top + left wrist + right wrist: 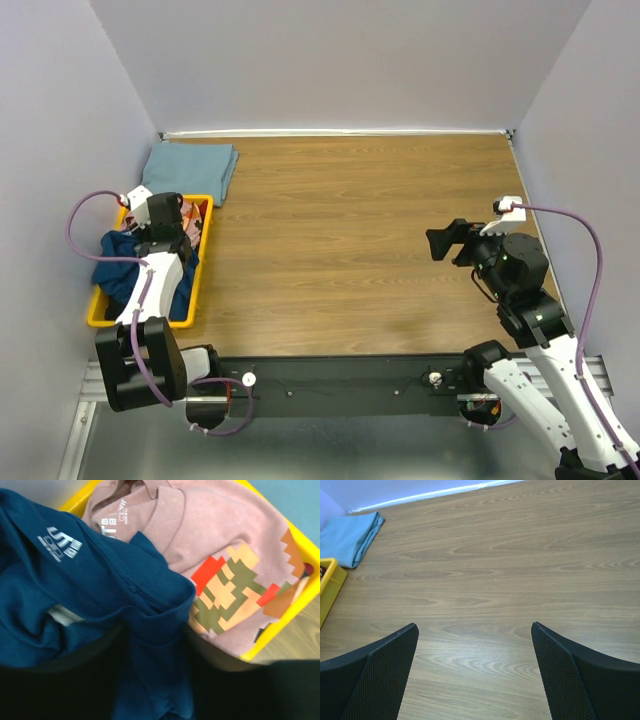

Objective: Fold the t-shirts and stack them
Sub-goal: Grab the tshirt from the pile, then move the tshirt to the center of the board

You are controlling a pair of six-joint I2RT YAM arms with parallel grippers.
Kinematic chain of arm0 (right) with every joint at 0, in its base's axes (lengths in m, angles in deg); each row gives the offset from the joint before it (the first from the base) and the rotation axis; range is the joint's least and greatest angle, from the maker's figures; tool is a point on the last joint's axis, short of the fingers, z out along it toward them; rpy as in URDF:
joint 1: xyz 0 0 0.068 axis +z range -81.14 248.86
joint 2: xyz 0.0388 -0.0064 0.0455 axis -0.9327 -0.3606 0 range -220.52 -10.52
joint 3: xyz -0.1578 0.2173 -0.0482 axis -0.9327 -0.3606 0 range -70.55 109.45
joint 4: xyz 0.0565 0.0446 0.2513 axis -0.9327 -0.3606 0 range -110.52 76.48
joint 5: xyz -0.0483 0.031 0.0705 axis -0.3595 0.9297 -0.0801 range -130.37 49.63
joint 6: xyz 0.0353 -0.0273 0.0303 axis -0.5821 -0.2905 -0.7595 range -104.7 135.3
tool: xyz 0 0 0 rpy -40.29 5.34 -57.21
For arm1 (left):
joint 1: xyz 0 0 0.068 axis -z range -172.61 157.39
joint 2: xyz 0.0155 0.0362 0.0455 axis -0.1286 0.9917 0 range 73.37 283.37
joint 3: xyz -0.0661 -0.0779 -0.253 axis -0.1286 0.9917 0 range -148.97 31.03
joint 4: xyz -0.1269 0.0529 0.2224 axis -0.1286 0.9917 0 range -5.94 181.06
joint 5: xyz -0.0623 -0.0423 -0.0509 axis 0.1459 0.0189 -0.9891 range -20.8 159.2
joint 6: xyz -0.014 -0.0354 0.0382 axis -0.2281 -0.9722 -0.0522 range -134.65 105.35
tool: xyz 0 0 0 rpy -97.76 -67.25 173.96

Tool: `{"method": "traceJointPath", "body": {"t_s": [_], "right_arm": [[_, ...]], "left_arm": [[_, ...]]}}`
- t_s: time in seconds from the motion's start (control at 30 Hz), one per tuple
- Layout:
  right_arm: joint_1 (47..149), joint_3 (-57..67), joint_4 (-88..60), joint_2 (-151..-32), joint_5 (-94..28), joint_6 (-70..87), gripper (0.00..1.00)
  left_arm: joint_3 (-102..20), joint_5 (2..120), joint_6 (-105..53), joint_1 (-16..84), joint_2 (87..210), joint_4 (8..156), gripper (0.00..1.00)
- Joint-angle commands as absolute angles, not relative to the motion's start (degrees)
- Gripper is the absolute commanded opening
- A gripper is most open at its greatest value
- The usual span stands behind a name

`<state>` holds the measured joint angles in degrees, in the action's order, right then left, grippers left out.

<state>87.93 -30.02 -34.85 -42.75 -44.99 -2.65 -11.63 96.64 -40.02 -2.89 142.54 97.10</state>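
Early in the task: one pale grey-blue shirt point(190, 168) lies folded flat at the upper left of the table point(360, 230), next to the back wall. It looks like the only finished piece, and nothing is stacked on it. The rest is unfolded in the yellow bin point(97, 312) at the left edge of the top view. A navy shirt point(75, 595) is bunched on top with its neck label showing. A pink shirt point(225, 540) with a blocky pixel print is under and beside it, toward the upper right of the left wrist view. Black cloth, probably another shirt, can be made out under the navy one at the near end of the bin. The left arm reaches forward over the bin, with the left gripper point(165, 232) pointed down into the navy cloth. Its jaws are dark blurs at the bottom of the wrist view, on either side of a navy fold. They are probably closing on it, but I cannot tell whether they pinch it yet. The right gripper point(475, 630) hangs over bare wood at the right of the top view, aimed left, jaws spread wide and holding nothing. Left to do: pull out each binned shirt, fold it and stack it.
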Motion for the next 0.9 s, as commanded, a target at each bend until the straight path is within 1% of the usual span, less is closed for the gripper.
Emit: {"method": "traceJointPath", "body": {"t_s": [0.0, 0.03, 0.07, 0.13, 0.17, 0.3, 0.37, 0.5, 0.53, 0.6, 0.63, 0.67, 0.7, 0.73, 0.77, 0.8, 0.83, 0.87], "right_arm": [[88.11, -31.00, -35.85, -42.33, -43.79, -2.98, 1.00], [88.11, -30.91, -35.85, -42.42, -43.79, -2.98, 1.00], [88.11, -30.74, -35.85, -42.51, -43.79, -2.98, 1.00], [88.11, -30.21, -35.85, -42.86, -43.36, -2.89, 1.00], [88.02, -30.04, -35.94, -42.86, -43.27, -2.89, 1.00], [88.02, -29.42, -35.94, -43.12, -42.92, -3.42, 1.00], [88.11, -28.90, -35.94, -44.00, -43.00, -3.50, 1.00], [88.11, -27.58, -35.94, -46.02, -42.65, -3.86, 1.00], [88.11, -27.22, -35.94, -46.55, -42.74, -3.94, 1.00], [88.11, -26.34, -35.85, -47.69, -42.21, -4.03, 1.00], [88.02, -26.17, -35.85, -47.96, -42.12, -3.94, 1.00], [88.11, -25.82, -35.85, -48.13, -42.12, -3.77, 1.00], [88.11, -25.55, -35.85, -48.40, -42.30, -3.59, 1.00], [88.11, -25.03, -35.85, -48.49, -43.00, -3.51, 1.00], [88.11, -24.76, -35.85, -48.66, -43.52, -3.50, 1.00], [88.02, -24.41, -35.94, -48.75, -43.88, -3.33, 1.00], [88.11, -23.63, -35.94, -48.58, -44.58, -3.15, 1.00], [88.11, -23.36, -35.85, -48.49, -44.85, -2.81, 1.00]], "left_arm": [[-12.39, 99.17, -41.55, -3.25, 143.86, 95.84, 0.46], [-12.39, 99.43, -41.55, -3.33, 143.77, 95.84, 0.41], [-12.30, 99.70, -41.55, -3.33, 143.34, 95.84, 0.29], [-12.82, 99.52, -40.67, -3.25, 142.55, 96.10, 0.09], [-13.26, 99.18, -40.23, -3.33, 141.93, 96.53, 0.00], [-16.95, 96.72, -39.00, -1.58, 135.35, 99.34, 0.00], [-21.43, 93.57, -39.43, -0.53, 131.67, 100.66, 0.00], [-31.70, 89.34, -38.48, 5.61, 129.01, 102.08, 0.00], [-35.90, 88.28, -37.95, 10.24, 129.09, 101.73, 0.00], [-39.53, 81.53, -36.97, 14.14, 129.80, 98.06, 0.00], [-42.59, 77.94, -37.24, 15.64, 130.32, 96.38, 0.00], [-44.36, 71.29, -38.20, 18.61, 132.68, 94.80, 0.00], [-46.56, 69.48, -38.47, 20.38, 134.44, 92.61, 0.00], [-52.41, 66.68, -38.21, 22.49, 136.46, 92.32, 0.00], [-56.03, 65.78, -37.51, 25.38, 138.74, 92.32, 0.00], [-59.90, 64.90, -36.72, 30.37, 143.46, 92.49, 0.00], [-66.90, 64.81, -34.80, 33.29, 145.60, 92.50, 0.00], [-70.10, 64.02, -33.82, 37.15, 149.45, 92.06, 0.00]]}}
